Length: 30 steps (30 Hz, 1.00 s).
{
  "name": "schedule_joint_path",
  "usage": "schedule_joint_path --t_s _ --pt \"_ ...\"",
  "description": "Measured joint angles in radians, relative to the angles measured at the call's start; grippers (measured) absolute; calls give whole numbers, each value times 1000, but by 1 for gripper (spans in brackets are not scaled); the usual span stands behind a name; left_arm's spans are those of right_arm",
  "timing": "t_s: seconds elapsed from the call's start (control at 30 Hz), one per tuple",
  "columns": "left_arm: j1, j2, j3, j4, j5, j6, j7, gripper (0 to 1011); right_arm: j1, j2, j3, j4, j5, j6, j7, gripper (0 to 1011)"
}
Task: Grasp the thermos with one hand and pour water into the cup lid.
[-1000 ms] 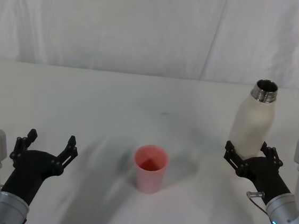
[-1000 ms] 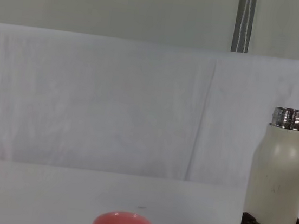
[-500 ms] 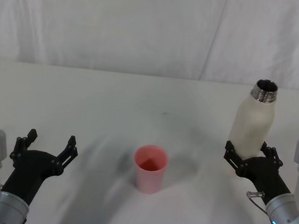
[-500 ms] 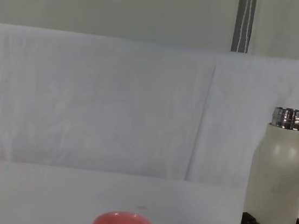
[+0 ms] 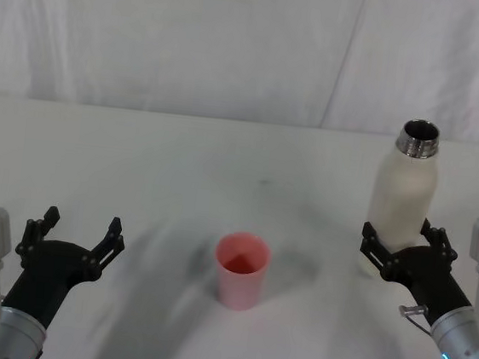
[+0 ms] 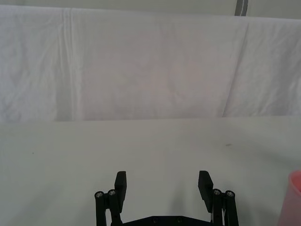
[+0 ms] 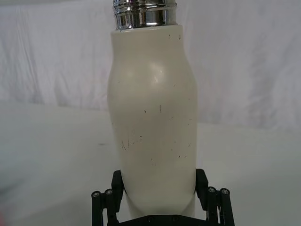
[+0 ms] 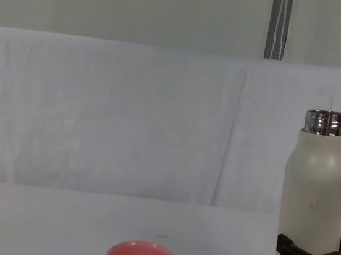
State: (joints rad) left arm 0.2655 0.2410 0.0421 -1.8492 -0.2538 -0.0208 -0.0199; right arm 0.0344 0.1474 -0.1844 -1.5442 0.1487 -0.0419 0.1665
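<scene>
The right claw (image 5: 406, 248) pinches the thermos (image 5: 402, 197) low on its body, one black finger pressed against each side of the cream shell. The bottle stands upright in that grip, its open steel neck well above the claw; whether its base touches the white bench (image 5: 181, 165) or hangs just clear cannot be told. The pink cup lid (image 5: 241, 271) stands upright on the bench, well apart from the right claw toward the robot's left and slightly nearer the robot. The left claw (image 5: 79, 237) rests low on the far side of the cup lid from the right claw, fingers spread and holding nothing.

The step in hand looks like carrying the thermos over to pour. To do it well, the right claw should keep its squeeze firm, since the hold sits low and the bottle is tall. It should bring the neck above the cup lid's rim before tilting, then tilt slowly so the stream lands inside. No water is visible.

No brand, label or writing can be read; the thermos shows only small scuffs.
</scene>
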Motion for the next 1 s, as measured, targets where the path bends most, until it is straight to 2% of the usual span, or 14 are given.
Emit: schedule_joint_path --t_s 0.37,0.43,0.47,0.63,0.77,0.8,0.87,1.0 --pt "0 0 0 0 0 0 0 1001 -20 36 -7 -53 -115 0 -37 950" --pt "0 0 0 0 0 0 0 1001 -26 46 -9 -70 -158 0 -49 950" --pt "0 0 0 0 0 0 0 1001 -26 46 -9 -70 -158 0 -49 950" --pt "0 0 0 0 0 0 0 1001 -38 60 -16 -92 -244 0 -72 950" --pt "0 0 0 0 0 0 0 1001 -46 71 -25 -108 -331 1 -99 949" --pt "0 0 0 0 0 0 0 1001 -46 71 -25 -108 -331 1 -99 949" --pt "0 0 0 0 0 0 0 1001 -50 76 -31 -115 -377 1 -108 949" --pt "0 0 0 0 0 0 0 1001 -56 81 -38 -121 -432 1 -117 949"
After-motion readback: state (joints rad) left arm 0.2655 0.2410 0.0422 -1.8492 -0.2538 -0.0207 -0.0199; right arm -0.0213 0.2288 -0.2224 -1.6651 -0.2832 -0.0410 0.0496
